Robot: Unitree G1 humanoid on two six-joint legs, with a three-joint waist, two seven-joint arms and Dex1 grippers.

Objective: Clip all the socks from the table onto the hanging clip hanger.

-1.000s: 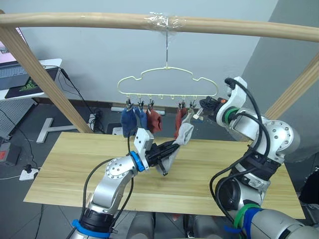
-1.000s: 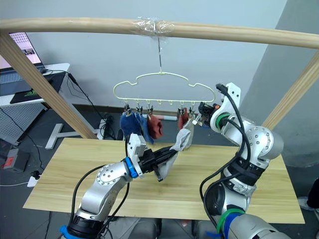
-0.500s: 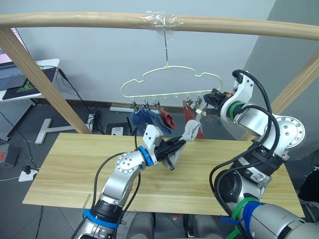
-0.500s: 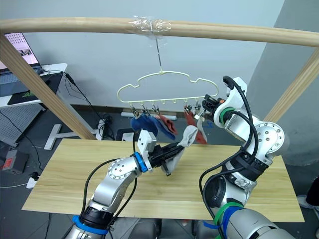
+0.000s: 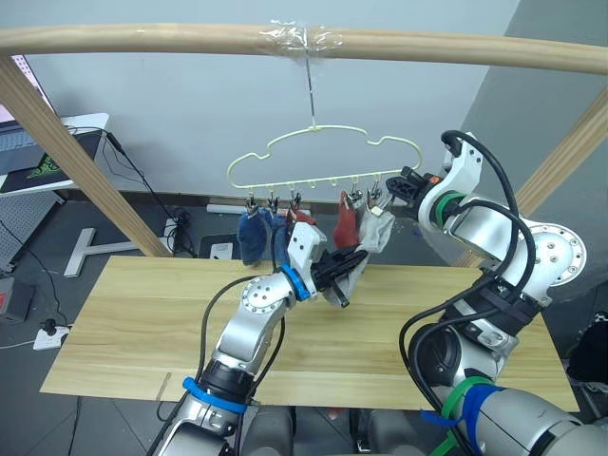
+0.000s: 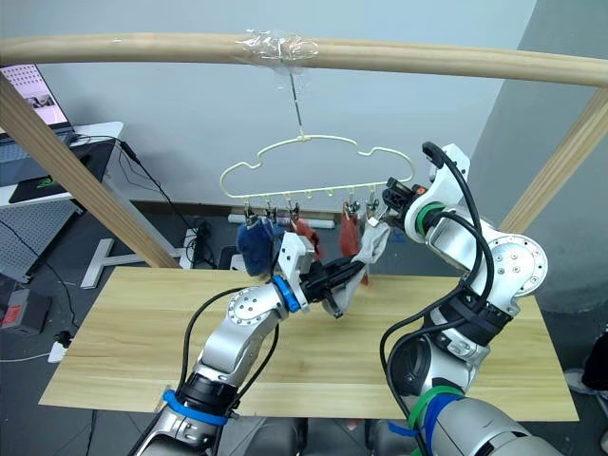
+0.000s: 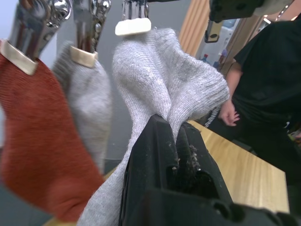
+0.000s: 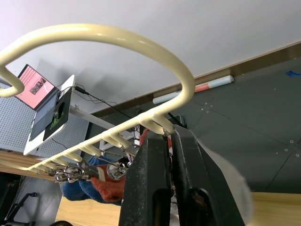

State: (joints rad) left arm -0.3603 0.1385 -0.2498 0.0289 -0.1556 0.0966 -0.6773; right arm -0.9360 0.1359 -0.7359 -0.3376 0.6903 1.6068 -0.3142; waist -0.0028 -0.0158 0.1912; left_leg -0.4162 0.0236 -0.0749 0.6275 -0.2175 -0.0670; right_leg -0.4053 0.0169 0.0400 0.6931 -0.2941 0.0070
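Bare wooden table (image 5: 142, 323) is lying below; all socks but one are hanging from the clip hanger (image 5: 323, 157). Since a moment ago, the last grey sock (image 7: 160, 84) is reaching its three-o'clock end clip. Left gripper (image 7: 176, 141) is pinching it; right gripper (image 8: 170, 141) is squeezing that clip.

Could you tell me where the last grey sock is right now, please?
The grey sock is held up at the right end of the clip hanger, next to another grey sock, with its lower part pinched in the left gripper.

Even, bright indoor light, soft shadows; wrist views' near parts perhaps blurred
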